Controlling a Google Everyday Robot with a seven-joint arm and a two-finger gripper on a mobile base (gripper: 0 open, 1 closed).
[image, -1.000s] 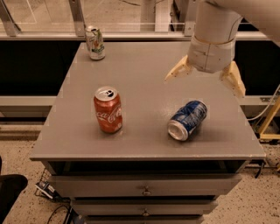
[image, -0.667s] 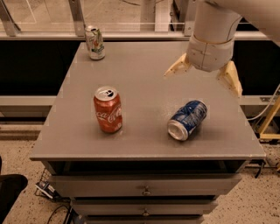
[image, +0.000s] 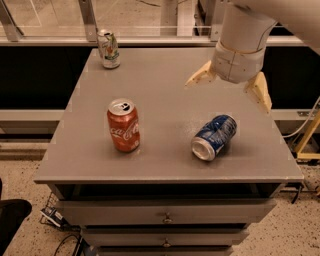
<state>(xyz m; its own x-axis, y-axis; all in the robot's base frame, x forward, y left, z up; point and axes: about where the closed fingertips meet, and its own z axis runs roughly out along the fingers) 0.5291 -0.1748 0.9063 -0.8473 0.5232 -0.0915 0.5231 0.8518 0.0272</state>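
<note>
Scanning from the left: green can (image: 108, 48) upright at the 11 o'clock corner of the table (image: 160, 85), close to the far edge and well apart from the rest. Next, red can (image: 123, 125) upright, tab end up, at about 8 o'clock of the table's middle.

Further right, blue can (image: 214, 137) down on its side at about 4 o'clock of the middle, near the right edge but fully on the top. Long axis from 7 o'clock to 1 o'clock, silver end towards 7, base towards 1.

Just beyond it, gripper (image: 227, 94) hanging over the table's right half, spread wide, holding nothing and touching nothing. Fingers (image: 200, 76) splayed towards 9 and 4 o'clock of the wrist, the line between them at a slant to the can's axis rather than square across it. Blue can at 6 o'clock of the gripper, near and nearest of the three; red can off at 8 o'clock, green can farthest at 10.

Flat, matte grey top, a few pale specks beside the blue can. Drawers (image: 167, 217) under the near edge. Metal rail (image: 150, 41) and glass along 12 o'clock, yellow frame (image: 309, 136) at 3, speckled floor (image: 300, 235) below, cables (image: 55, 220) at 7.
</note>
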